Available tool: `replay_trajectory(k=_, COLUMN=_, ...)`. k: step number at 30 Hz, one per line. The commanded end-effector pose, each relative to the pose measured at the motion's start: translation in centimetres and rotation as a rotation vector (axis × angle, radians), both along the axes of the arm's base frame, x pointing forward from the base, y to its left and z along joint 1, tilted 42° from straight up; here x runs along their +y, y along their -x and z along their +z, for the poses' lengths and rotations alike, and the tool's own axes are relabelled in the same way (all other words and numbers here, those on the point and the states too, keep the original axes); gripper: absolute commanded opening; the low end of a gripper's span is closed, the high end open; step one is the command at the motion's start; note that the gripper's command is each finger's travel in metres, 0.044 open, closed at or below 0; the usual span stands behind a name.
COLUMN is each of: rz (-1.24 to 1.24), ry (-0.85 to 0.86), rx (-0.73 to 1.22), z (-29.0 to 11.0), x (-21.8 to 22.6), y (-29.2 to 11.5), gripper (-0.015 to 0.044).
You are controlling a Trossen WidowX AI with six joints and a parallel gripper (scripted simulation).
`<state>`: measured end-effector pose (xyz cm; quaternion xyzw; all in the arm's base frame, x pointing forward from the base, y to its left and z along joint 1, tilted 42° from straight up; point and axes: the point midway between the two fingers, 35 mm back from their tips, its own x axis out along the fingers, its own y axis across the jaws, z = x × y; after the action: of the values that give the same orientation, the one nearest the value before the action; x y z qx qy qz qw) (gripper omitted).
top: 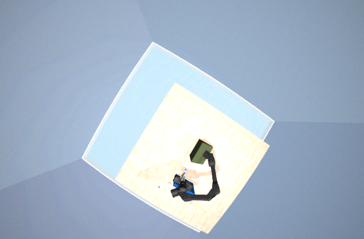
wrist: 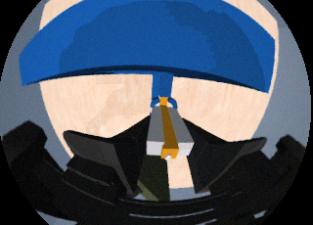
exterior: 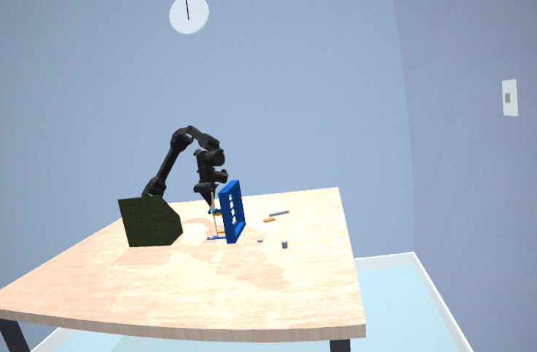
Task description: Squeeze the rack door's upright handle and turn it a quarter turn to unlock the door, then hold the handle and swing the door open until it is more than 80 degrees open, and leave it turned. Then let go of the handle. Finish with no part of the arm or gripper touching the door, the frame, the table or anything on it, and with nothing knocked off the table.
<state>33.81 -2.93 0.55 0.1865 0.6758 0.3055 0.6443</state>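
The blue rack frame [top: 175,185] [exterior: 224,215] [wrist: 122,39] stands upright on the table. Blue brackets [exterior: 216,237] stick out from its side, with a thin rod between them. The upright handle [exterior: 212,202] [wrist: 157,131], grey with an orange stripe, stands at the upper bracket. My gripper [exterior: 211,200] [wrist: 164,119] points down over the handle. Its fingers flank the handle and appear to touch both sides in the wrist view, so it is shut on the handle. The arm hides much of the rack in the top view, and I cannot make out the door's angle.
A dark green block [top: 198,153] [exterior: 148,221] stands near the arm's base. Beyond the rack lie an orange piece [exterior: 269,219], a grey bar [exterior: 279,213], a small grey piece [exterior: 260,240] and a small cylinder [exterior: 284,245] on the table [exterior: 235,306].
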Motion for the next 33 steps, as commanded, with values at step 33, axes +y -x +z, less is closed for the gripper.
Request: replay_trajectory(k=33, rz=-0.579, ry=0.075, rx=0.495, z=-0.05, x=0.13, y=0.0, gripper=0.0013)
